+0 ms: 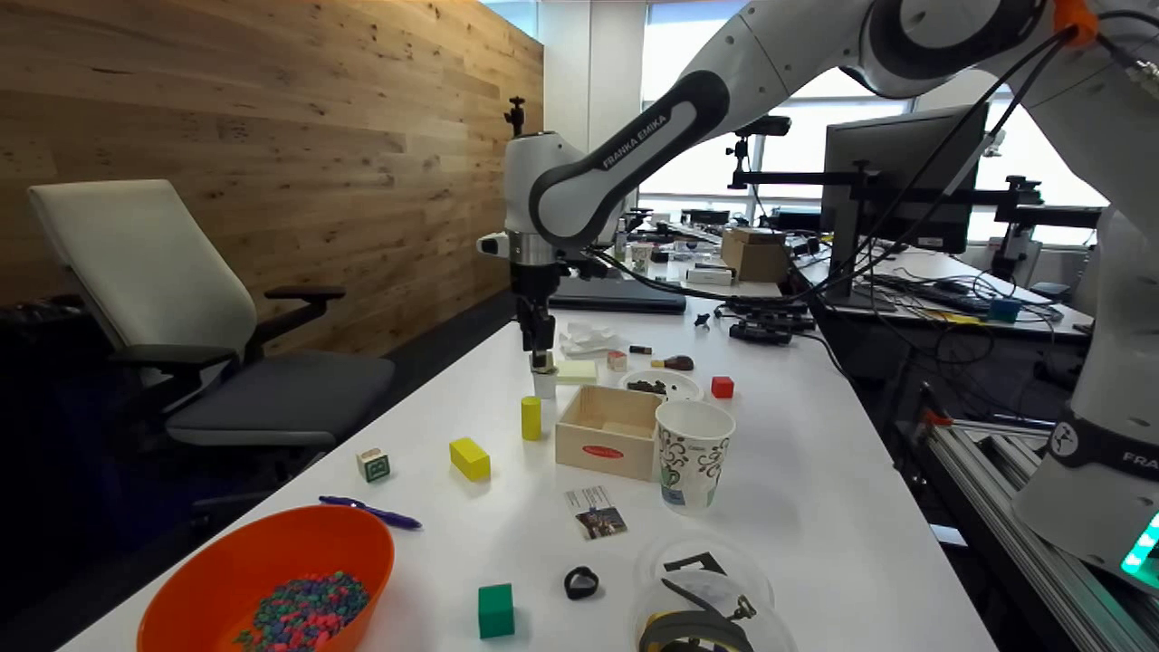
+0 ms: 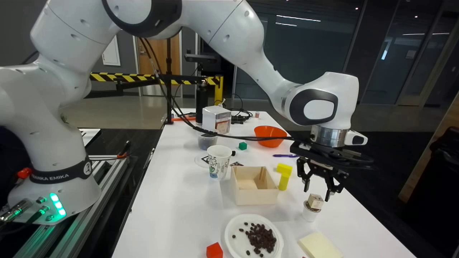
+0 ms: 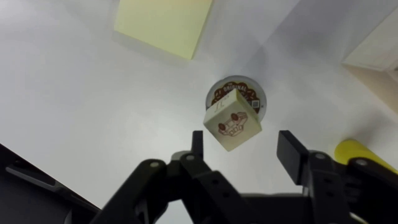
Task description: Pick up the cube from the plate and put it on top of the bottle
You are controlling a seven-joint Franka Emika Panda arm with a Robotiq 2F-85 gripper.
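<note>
In an exterior view the bottle (image 1: 544, 387) stands upright near the yellow cylinder (image 1: 531, 419) — in an exterior view the cube (image 2: 315, 201) rests atop the bottle, close under the gripper (image 2: 317, 191), jaws apart — in wrist view the cube hides part of the bottle's printed lid (image 3: 233, 86), fingers (image 3: 291, 155) spread.

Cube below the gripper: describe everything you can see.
The cube looks like pale wood, with a brown vehicle drawing on its upper face and faint markings on one side. It rests on the printed top of the small whitish bottle, turned cornerwise in the wrist view; whether quite level, I can't tell. The open gripper hangs above, not touching it.
</note>
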